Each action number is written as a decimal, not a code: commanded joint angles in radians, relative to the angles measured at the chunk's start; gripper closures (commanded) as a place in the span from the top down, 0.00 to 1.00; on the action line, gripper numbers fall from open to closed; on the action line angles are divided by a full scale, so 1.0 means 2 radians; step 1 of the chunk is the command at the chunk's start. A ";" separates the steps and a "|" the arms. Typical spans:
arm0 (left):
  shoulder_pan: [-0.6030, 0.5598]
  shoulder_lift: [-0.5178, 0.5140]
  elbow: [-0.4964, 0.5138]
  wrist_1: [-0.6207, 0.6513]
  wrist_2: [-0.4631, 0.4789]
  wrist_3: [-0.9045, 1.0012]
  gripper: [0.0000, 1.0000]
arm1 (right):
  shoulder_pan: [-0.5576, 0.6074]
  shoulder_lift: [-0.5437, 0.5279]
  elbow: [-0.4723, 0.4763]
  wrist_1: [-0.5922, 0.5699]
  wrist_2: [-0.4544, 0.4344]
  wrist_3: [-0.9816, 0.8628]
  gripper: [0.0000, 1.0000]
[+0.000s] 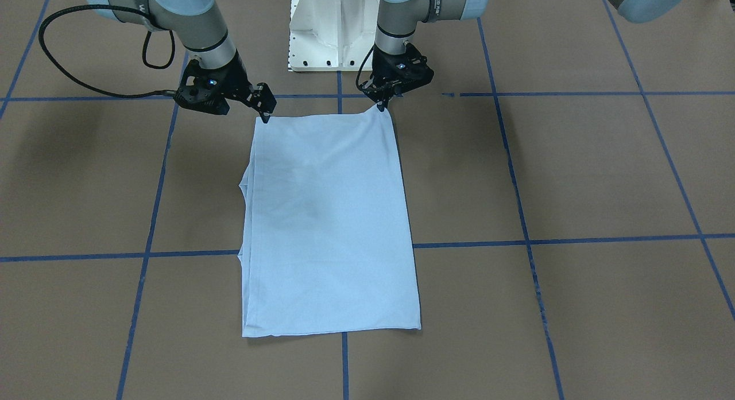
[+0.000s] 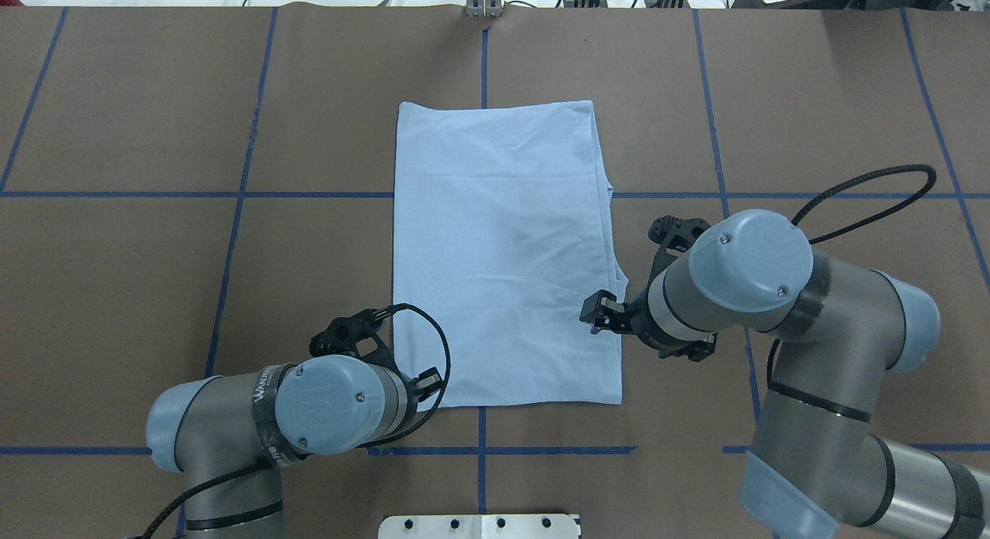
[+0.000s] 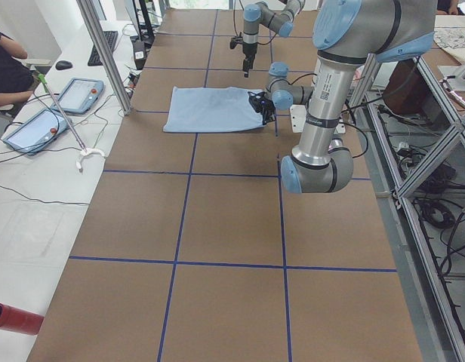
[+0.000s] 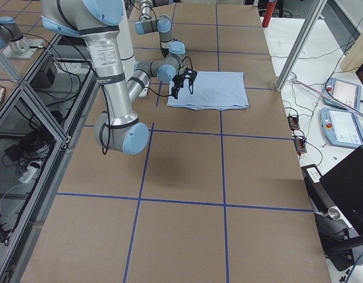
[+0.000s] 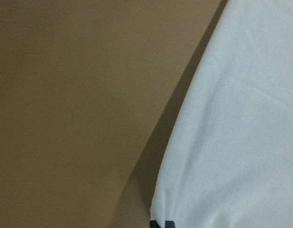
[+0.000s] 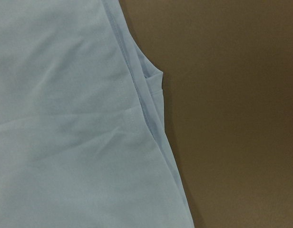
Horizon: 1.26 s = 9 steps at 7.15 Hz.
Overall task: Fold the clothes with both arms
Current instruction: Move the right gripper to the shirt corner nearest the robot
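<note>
Currently T-shirt (image 1: 330,216) lies flat on the table (image 1: 574,176), long axis running away from the robot, both arms at its near short edge: left gripper (image 1: 382,105) pinching one corner, right gripper (image 1: 265,116) at the other, fingers open above it.

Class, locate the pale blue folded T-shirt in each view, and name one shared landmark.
Front-facing: pale blue folded T-shirt, centre.
Overhead: T-shirt, centre.
Exterior left: T-shirt, upper middle.
Exterior right: T-shirt, upper middle.
Left wrist: T-shirt, right half.
Right wrist: T-shirt, left half.
Landmark: blue tape line crossing under it, exterior views.
</note>
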 commanded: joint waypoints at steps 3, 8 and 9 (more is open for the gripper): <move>0.002 -0.002 0.005 -0.002 0.000 0.007 0.00 | -0.071 0.002 -0.028 -0.001 -0.069 0.159 1.00; 0.002 -0.004 0.005 -0.002 -0.002 0.014 0.00 | -0.079 0.003 -0.040 0.000 -0.117 0.099 1.00; 0.002 -0.004 0.005 -0.002 -0.002 0.014 0.00 | -0.079 0.004 -0.047 0.000 -0.117 0.098 1.00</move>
